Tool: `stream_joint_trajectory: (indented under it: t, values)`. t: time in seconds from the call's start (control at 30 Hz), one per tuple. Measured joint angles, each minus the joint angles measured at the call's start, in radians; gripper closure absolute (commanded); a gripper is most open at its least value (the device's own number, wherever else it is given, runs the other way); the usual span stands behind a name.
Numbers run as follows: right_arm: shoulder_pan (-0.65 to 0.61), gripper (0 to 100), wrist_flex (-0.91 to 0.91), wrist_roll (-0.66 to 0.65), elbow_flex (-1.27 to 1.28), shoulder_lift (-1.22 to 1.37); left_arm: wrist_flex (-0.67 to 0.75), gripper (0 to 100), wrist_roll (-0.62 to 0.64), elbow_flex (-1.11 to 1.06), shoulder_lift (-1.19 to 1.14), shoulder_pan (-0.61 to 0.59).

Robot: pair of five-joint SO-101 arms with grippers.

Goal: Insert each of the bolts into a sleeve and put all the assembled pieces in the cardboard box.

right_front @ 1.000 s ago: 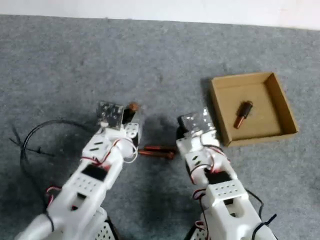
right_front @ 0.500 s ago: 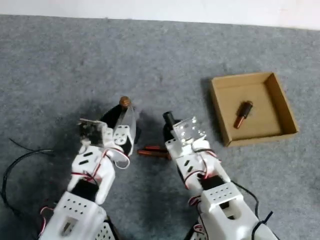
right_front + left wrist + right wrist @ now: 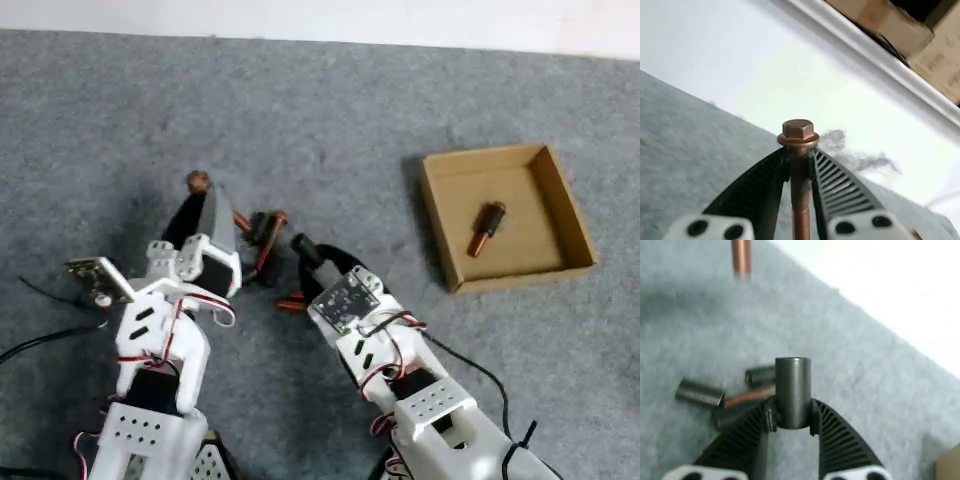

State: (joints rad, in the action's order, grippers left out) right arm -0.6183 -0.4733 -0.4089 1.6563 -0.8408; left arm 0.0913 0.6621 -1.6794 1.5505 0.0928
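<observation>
Copper first: had the bolt (image 3: 798, 134) clamped tight in the left gripper (image 3: 799, 155), black sleeve (image 3: 792, 380) clamped in the right gripper (image 3: 791, 414), both aloft, well apart from the box (image 3: 535, 215). Could've jammed or slipped loose from tilted ends, probably

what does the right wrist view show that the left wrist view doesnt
Right wrist view: right end effector shut on an upright dark sleeve; loose sleeves and a loose bolt on the carpet; a box corner.
Left wrist view: left end effector shut on a copper bolt just under its hex head; cartons in the room behind.
Both: grey carpet, a pale wall beyond, and likely that held bolt, its shank tip hanging in the right wrist view.
</observation>
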Motion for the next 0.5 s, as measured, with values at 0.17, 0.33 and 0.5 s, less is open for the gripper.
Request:
stream_joint_trajectory:
  t: [0.17, 0.33, 0.5]
  values:
    - [0.000, 99.5, -0.071, -0.002, 0.000, 0.000, -0.003, 99, 0.000, 0.000, 0.000, 0.078]
    - [-0.006, 99.5, -0.072, -0.002, 0.000, 0.000, -0.003, 99, 0.000, 0.000, 0.000, 0.086]
    - [-0.035, 99.5, -0.072, -0.002, 0.000, 0.000, -0.003, 99, 0.000, 0.000, 0.000, 0.091]
